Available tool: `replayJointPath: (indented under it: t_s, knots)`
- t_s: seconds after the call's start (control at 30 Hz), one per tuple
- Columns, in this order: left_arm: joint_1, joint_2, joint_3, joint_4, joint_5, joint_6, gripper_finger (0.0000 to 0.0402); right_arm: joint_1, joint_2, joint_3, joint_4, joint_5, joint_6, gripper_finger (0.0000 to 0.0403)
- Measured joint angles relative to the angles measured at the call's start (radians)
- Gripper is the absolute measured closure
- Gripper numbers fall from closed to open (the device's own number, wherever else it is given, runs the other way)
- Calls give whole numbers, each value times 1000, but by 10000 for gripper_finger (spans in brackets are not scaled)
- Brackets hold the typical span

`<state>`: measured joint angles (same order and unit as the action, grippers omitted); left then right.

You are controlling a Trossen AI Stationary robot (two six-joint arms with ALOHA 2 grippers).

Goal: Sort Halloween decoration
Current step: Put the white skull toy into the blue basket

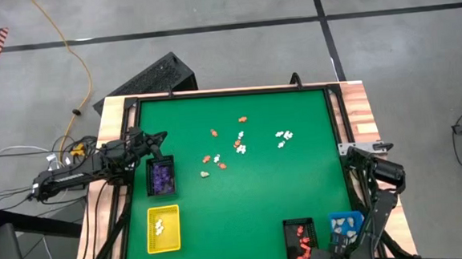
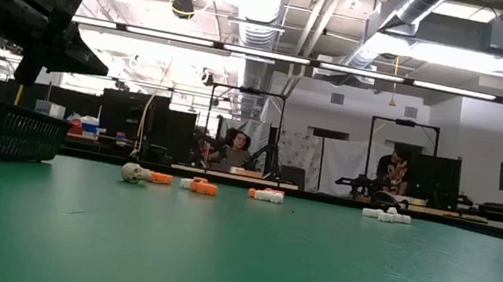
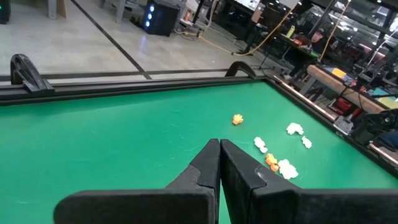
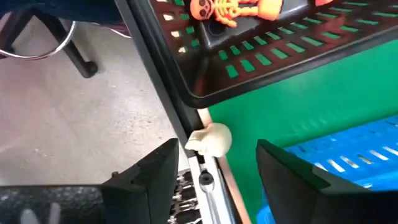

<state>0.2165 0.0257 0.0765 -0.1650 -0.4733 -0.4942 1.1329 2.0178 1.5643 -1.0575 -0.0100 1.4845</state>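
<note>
**Item: cream skull at the bench's near edge, under the open right tool**

High view. Loose figurines [image 1: 240,143], orange and white, lay scattered mid-bench [image 1: 259,200]. Purple pieces sat in the black tray [image 1: 161,176] beside the left tool [image 1: 161,138]; white ones in the yellow tray [image 1: 162,228]; orange ones in a second black tray [image 1: 300,241], with the blue tray [image 1: 345,223] just beside it. The right tool was tucked under its arm at the near right corner and could not be picked out here.

Low view. The left tool [image 2: 92,63] hung above the purple-filled basket; figurines lined the far cloth.

Left wrist view. The left tool [image 3: 220,163] was closed on nothing, the scattered pieces well ahead of it.

Right wrist view. The right tool [image 4: 217,163] stood open, empty. A cream skull figurine [image 4: 210,140] lay between its fingers, on the bench rim, between the orange tray and the blue tray. Judgement: the right arm was nearer by far; the skull sat centred, slightly forward.
</note>
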Motion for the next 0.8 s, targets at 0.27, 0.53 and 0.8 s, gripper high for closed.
replayJointPath:
  t_s: [0.27, 0.53, 0.8]
  knots:
    - [0, 0, 0, 0, 22, 6, 401, 10, -1, -41, 64, 6, -16, 168]
    - [0, 0, 0, 0, 22, 4, 402, 12, 0, -54, 79, -10, -49, 168]
    - [0, 0, 0, 0, 22, 4, 401, 17, 0, -54, 103, -25, -100, 168]
